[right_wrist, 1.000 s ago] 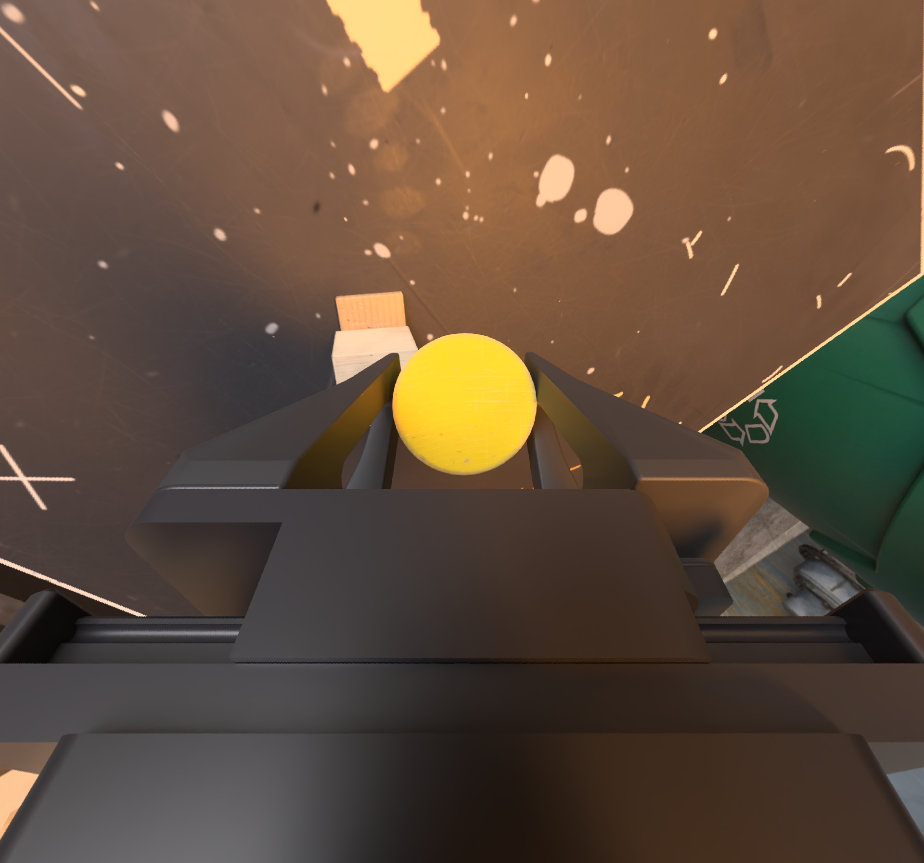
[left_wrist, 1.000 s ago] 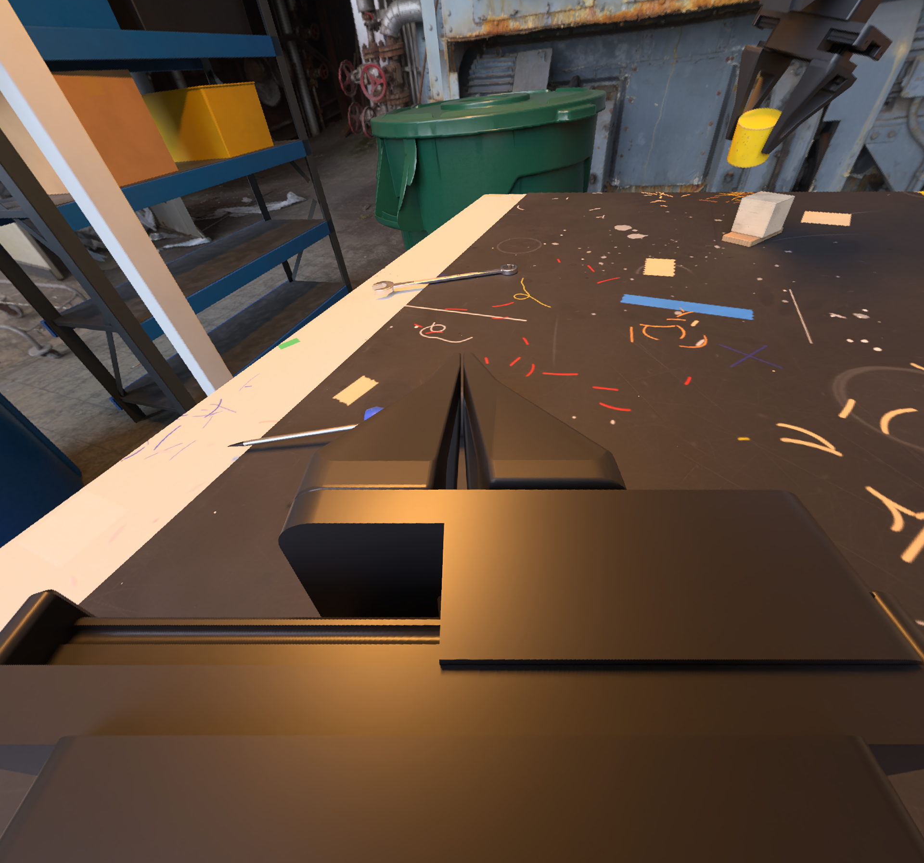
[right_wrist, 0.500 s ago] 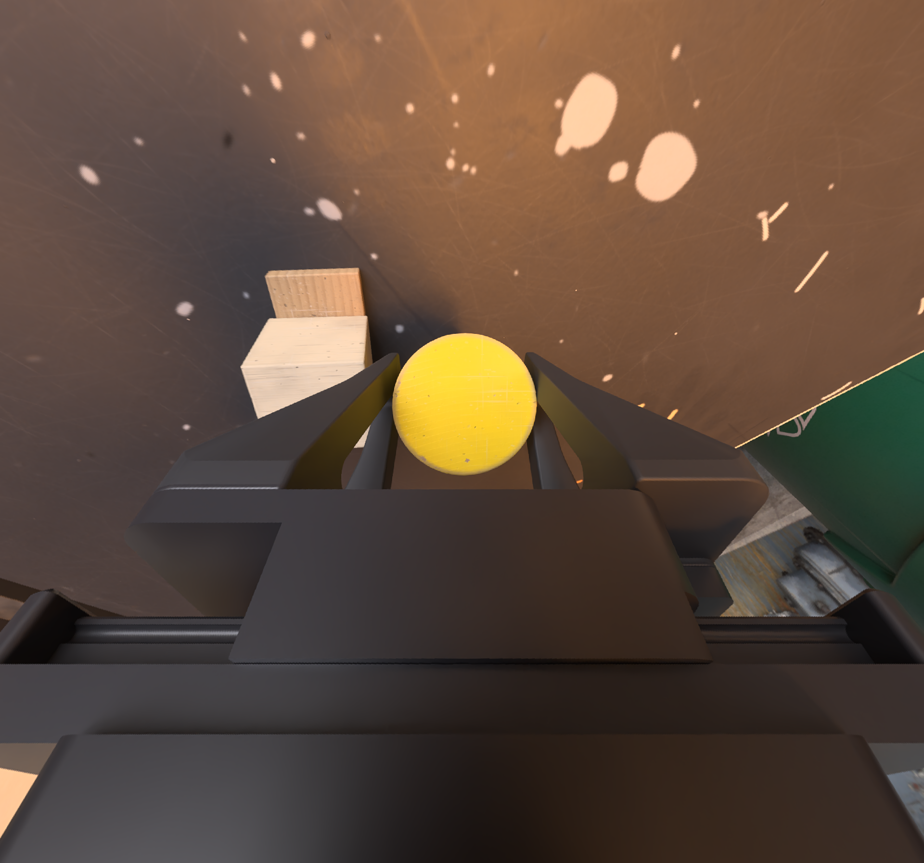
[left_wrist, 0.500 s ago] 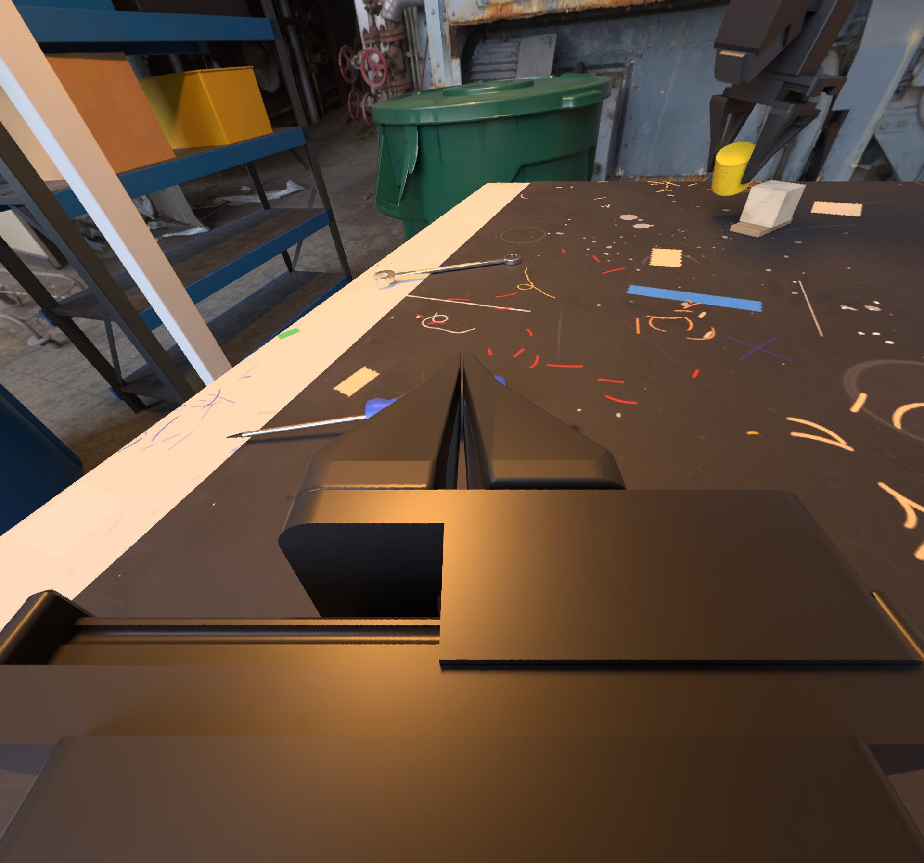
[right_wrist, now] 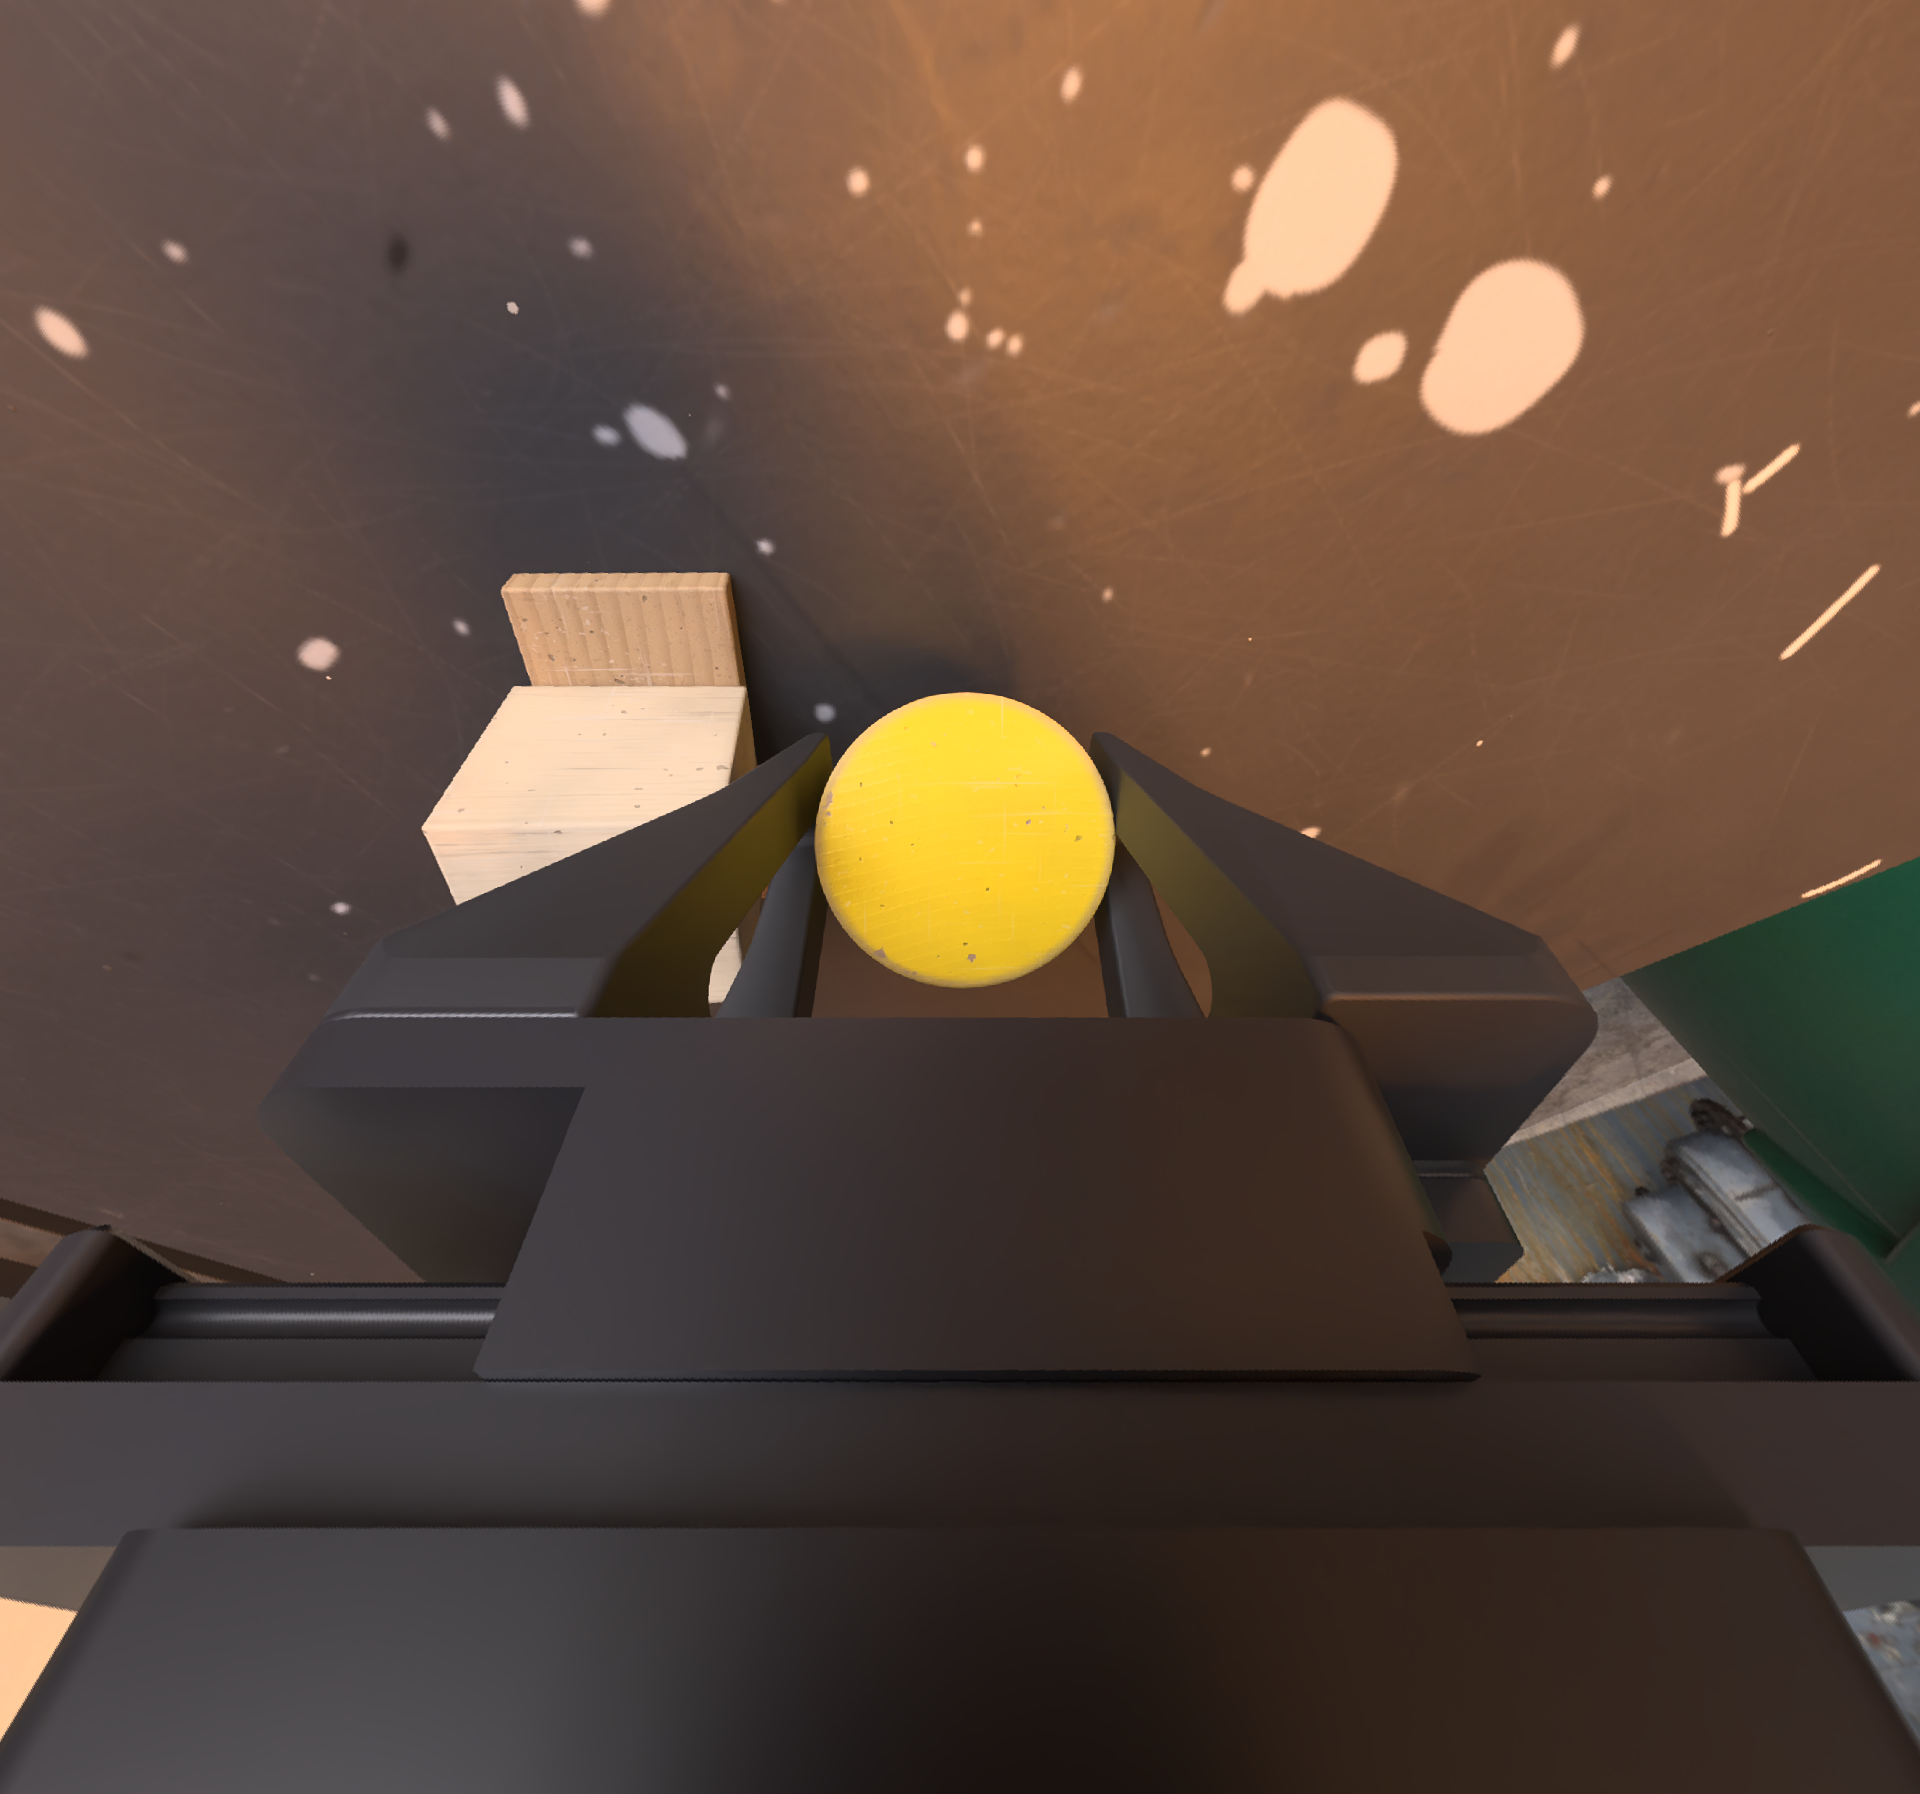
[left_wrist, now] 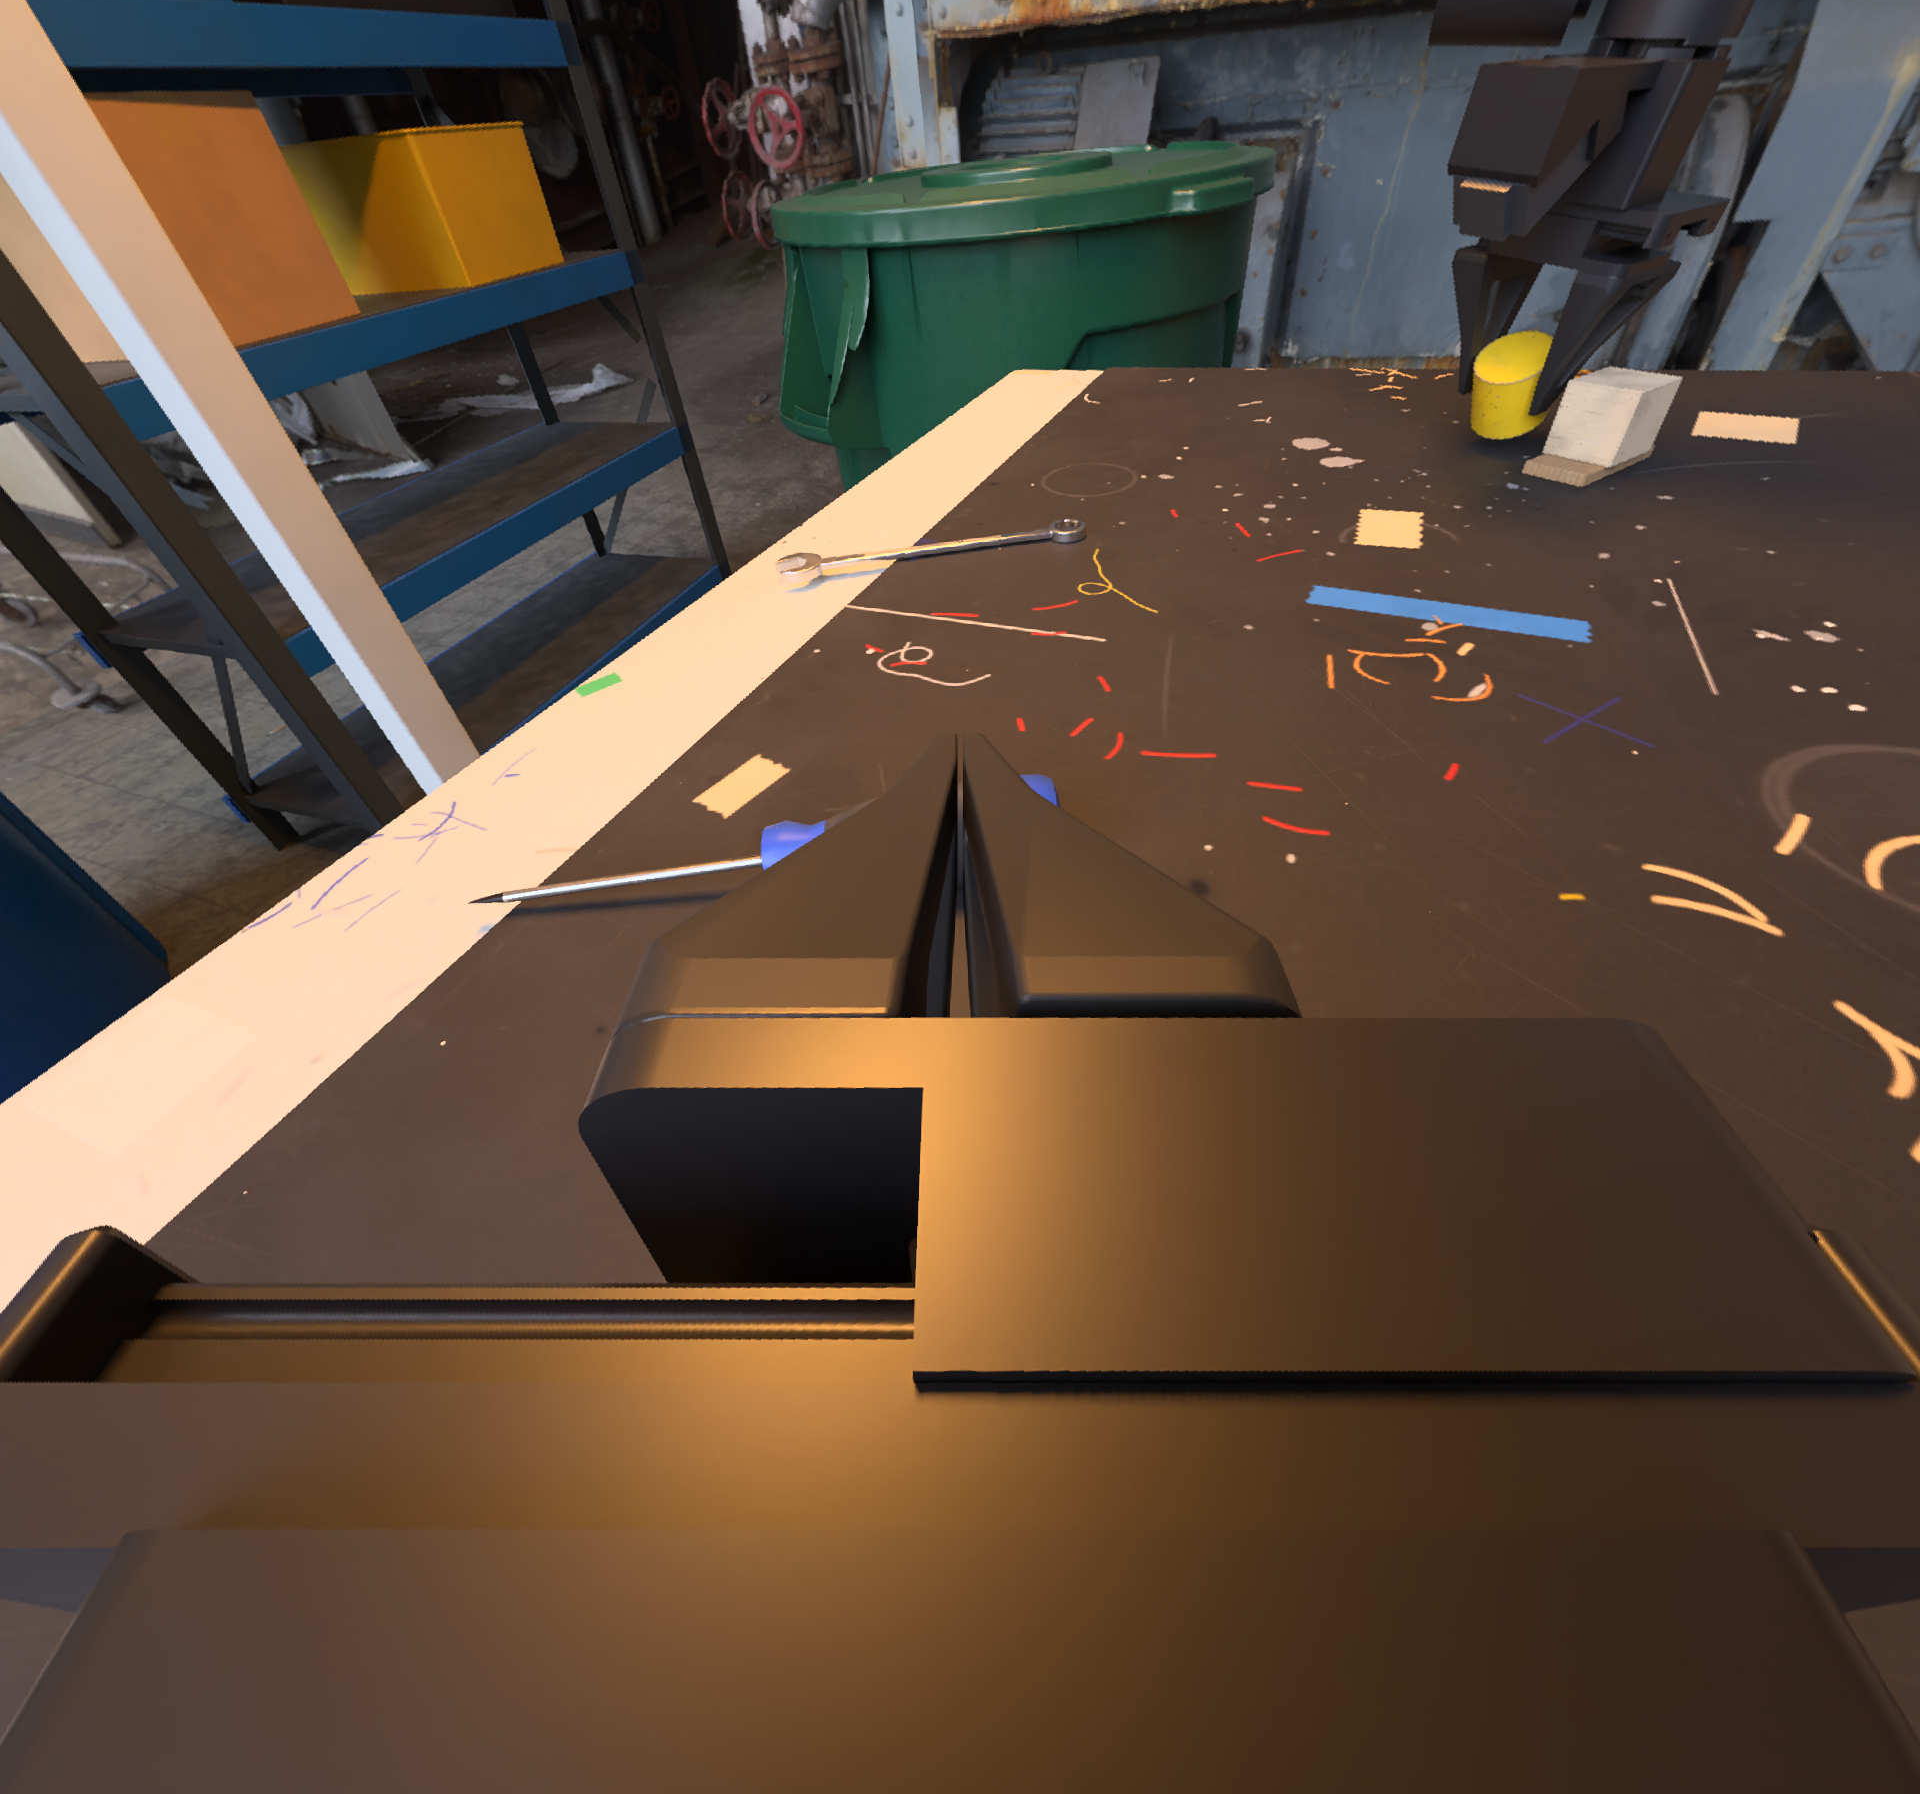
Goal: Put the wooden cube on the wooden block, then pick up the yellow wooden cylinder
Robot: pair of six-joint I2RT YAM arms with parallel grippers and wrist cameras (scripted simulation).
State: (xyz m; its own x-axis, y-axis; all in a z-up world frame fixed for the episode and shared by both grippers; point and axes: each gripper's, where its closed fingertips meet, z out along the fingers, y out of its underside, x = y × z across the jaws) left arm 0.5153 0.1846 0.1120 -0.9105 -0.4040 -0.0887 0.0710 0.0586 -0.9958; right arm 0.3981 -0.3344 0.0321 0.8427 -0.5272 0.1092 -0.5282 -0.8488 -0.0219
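Note:
My right gripper (right_wrist: 961,757) is shut on the yellow wooden cylinder (right_wrist: 964,838), upright between its fingers. In the left wrist view the cylinder (left_wrist: 1509,385) hangs low at the far end of the table, at or just above its surface, under the right gripper (left_wrist: 1512,394). The pale wooden cube (right_wrist: 587,788) sits on the flat tan wooden block (right_wrist: 623,627) just right of the cylinder; both also show in the left wrist view, cube (left_wrist: 1608,416) on block (left_wrist: 1569,469). My left gripper (left_wrist: 956,757) is shut and empty, low over the near table.
A blue-handled screwdriver (left_wrist: 644,877) lies just left of my left fingers. A wrench (left_wrist: 925,549) lies near the table's left edge. A green bin (left_wrist: 1018,269) stands beyond the table (left_wrist: 1455,809); blue shelving (left_wrist: 312,342) with boxes stands left.
My right gripper has come down with the yellow cylinder, from well above the table to beside the cube. The left gripper has hardly moved.

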